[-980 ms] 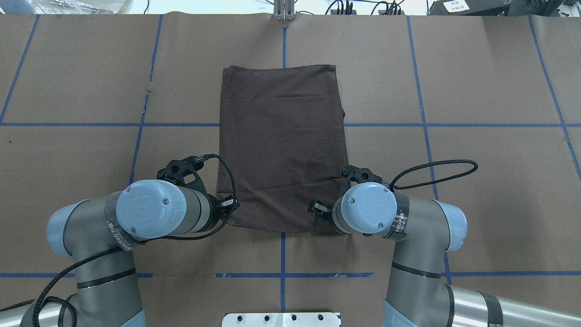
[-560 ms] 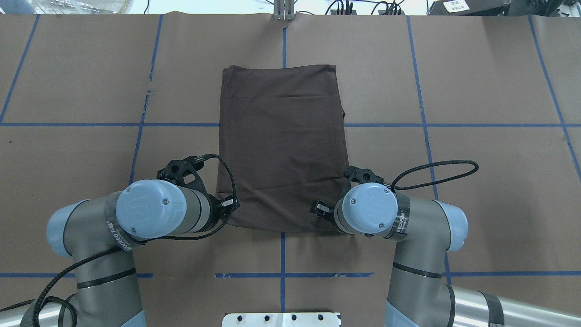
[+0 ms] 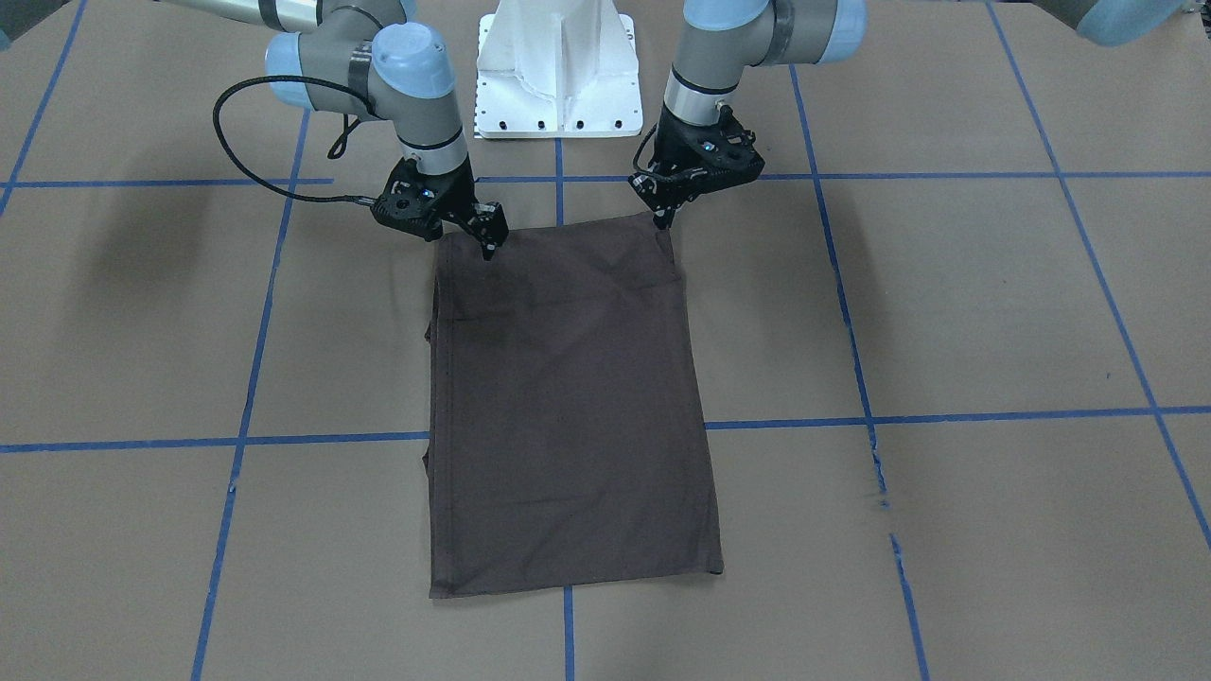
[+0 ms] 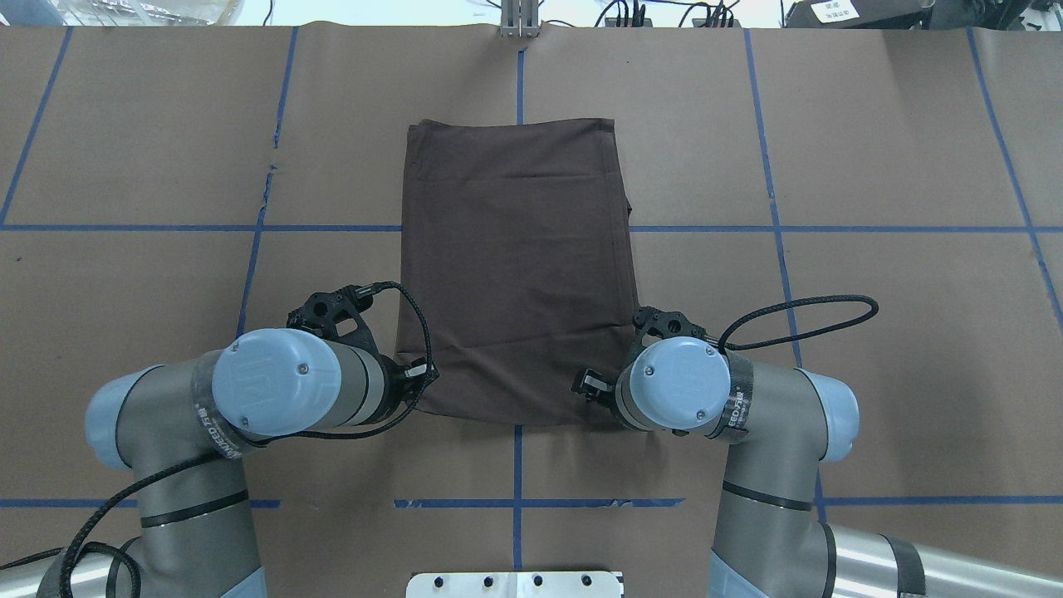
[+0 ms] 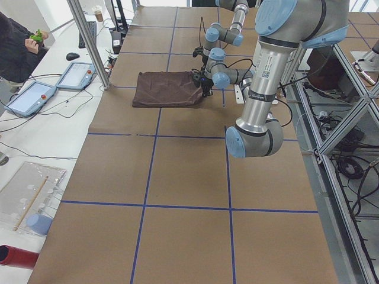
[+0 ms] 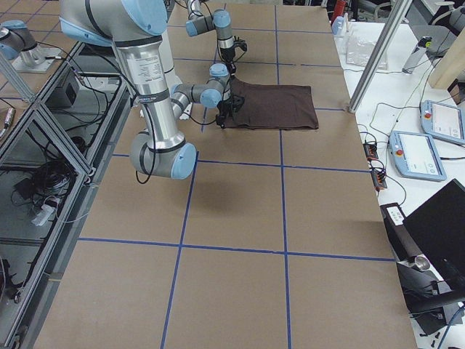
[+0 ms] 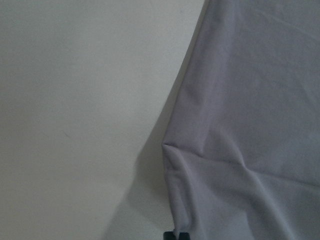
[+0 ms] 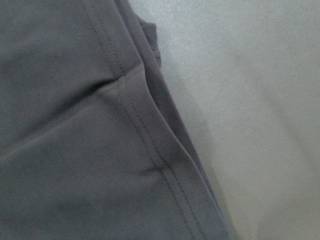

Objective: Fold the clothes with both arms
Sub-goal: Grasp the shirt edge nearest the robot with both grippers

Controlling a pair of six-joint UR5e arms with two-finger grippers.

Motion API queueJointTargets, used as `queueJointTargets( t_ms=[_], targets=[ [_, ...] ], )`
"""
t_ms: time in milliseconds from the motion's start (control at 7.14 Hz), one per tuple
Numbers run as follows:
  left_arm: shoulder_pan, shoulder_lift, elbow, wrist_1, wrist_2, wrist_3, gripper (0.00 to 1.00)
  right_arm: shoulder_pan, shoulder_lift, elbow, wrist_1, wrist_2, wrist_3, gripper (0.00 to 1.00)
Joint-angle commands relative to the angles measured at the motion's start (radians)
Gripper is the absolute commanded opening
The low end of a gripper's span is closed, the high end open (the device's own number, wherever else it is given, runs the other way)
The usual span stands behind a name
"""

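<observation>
The dark brown shirt (image 4: 515,266) lay flat, folded into a long, slightly creased rectangle. The left gripper (image 3: 662,223) pinched one of its near corners and the right gripper (image 3: 490,248) was open beside the other, both pointing down.

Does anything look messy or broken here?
A little. The folded T-shirt isn't a neat rectangle: a bit of cloth pokes out of one long edge, and one short end is wrinkled. A blue tape line on the table is torn, with a small gap.

Silver-grey left arm (image 4: 187,498), matching right arm (image 4: 764,523), light blue joint caps (image 4: 274,382), black braided cables (image 4: 830,299), white bolted pedestal (image 3: 558,66)
</observation>
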Motion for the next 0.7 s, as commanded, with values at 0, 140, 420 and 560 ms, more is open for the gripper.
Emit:
queueJointTargets(
  t_ms=[0,140,420,560],
  targets=[
    [0.0,0.002,0.002,0.0,0.0,0.001,0.0,-0.002,0.001,0.0,0.001,0.002,-0.002,0.36],
    [-0.003,0.0,0.002,0.0,0.002,0.001,0.0,-0.002,0.001,-0.002,-0.003,0.005,-0.002,0.2],
    [-0.008,0.002,0.002,0.0,0.002,0.001,0.0,-0.002,0.01,0.0,-0.004,0.006,-0.002,0.0],
    [-0.008,0.002,0.002,0.0,0.002,0.001,0.0,-0.004,0.012,0.001,-0.004,0.006,-0.002,0.0]
  ],
)
